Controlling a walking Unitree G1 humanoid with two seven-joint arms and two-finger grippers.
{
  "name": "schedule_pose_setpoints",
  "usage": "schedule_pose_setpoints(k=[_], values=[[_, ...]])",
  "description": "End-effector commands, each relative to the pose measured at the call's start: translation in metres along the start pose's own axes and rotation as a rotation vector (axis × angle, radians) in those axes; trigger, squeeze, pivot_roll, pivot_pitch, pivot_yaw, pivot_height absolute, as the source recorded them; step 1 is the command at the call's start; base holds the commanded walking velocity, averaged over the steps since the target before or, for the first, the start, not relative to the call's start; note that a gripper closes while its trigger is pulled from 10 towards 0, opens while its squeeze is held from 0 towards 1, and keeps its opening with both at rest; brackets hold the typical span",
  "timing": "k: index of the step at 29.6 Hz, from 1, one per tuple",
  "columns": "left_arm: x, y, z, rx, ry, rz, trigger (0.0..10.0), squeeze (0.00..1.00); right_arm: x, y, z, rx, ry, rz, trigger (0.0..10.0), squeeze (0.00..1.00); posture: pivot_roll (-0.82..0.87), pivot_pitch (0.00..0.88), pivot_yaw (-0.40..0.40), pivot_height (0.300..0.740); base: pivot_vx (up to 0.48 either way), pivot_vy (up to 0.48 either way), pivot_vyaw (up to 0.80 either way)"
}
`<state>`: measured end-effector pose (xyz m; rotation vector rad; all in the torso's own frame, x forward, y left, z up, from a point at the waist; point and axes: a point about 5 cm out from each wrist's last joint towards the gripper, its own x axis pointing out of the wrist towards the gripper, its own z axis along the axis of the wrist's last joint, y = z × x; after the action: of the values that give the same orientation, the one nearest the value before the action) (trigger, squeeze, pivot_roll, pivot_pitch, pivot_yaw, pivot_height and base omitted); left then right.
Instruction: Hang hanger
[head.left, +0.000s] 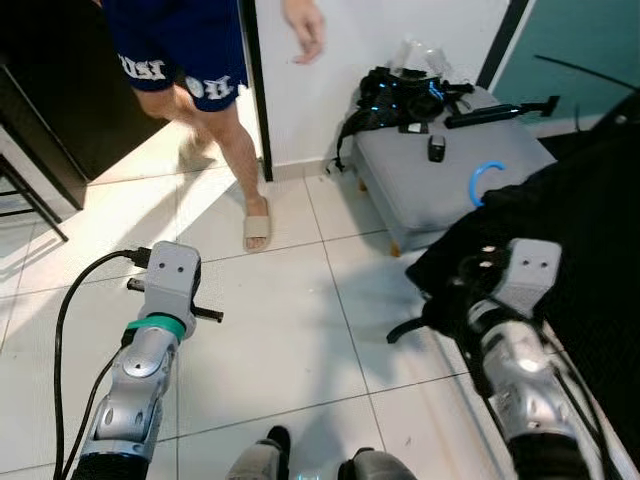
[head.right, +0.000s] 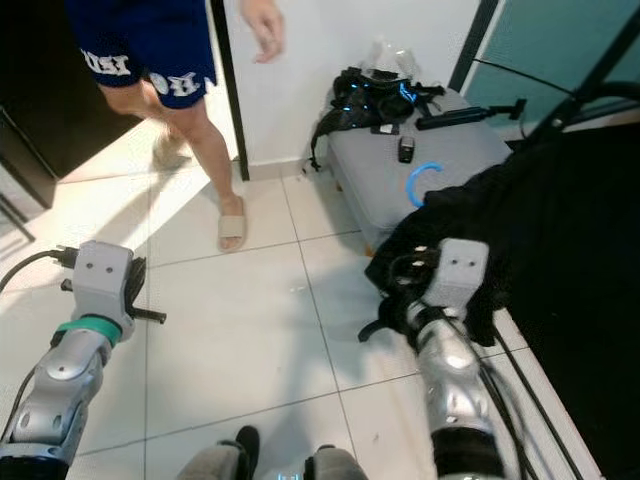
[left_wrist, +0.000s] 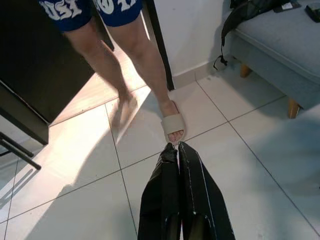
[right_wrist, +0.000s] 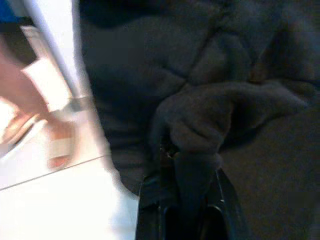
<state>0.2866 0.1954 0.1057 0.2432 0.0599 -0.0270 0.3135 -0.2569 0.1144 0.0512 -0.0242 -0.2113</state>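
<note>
Right gripper (right_wrist: 187, 200): fingers pinching a bunched fold of dark garment (right_wrist: 200, 120), the cloth rising directly between and beyond the fingertips; in the head views the same gripper (head.right: 400, 300) is sitting buried at the near edge of the black garment mass (head.right: 540, 230), which is spreading ahead of it and to its outer side. Hanger: no bar can be made out in the cloth, but the blue hook is sticking out of its far edge, over the grey bench; a thin dark curved piece (head.right: 372, 330) is protruding just beside the right wrist on its inner side, but whether it is hanger or strap cannot be told, so the long axis is undetermined. Judgement: the right arm is the nearer and the only one engaged with the task item. Left gripper (left_wrist: 177, 150): fingers pressed together, holding nothing, pointing out over bare tiled floor (head.left: 290, 330), well apart from the garment across the robot's front. Farther beyond the left fingertips: a person's sandalled foot (left_wrist: 173, 127) and legs. Farthest beyond the right gripper: grey upholstered bench (head.right: 400, 190) carrying black straps and gear (head.right: 375, 100).
</note>
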Motion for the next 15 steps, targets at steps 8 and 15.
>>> schedule_pose_setpoints(k=[8, 15], values=[[-0.002, 0.001, -0.006, 0.017, 0.042, -0.024, 10.0, 0.0, 0.031, -0.08, 0.047, 0.051, -0.033, -0.261, 10.0, 0.0, -0.01, 0.124, 0.091, 0.74, 0.0, 0.0, 0.0], [-0.001, 0.003, -0.006, 0.028, 0.043, -0.037, 10.0, 0.0, 0.048, -0.097, 0.096, 0.167, -0.136, -0.273, 10.0, 0.0, -0.01, 0.129, 0.1, 0.74, 0.0, 0.0, 0.0]])
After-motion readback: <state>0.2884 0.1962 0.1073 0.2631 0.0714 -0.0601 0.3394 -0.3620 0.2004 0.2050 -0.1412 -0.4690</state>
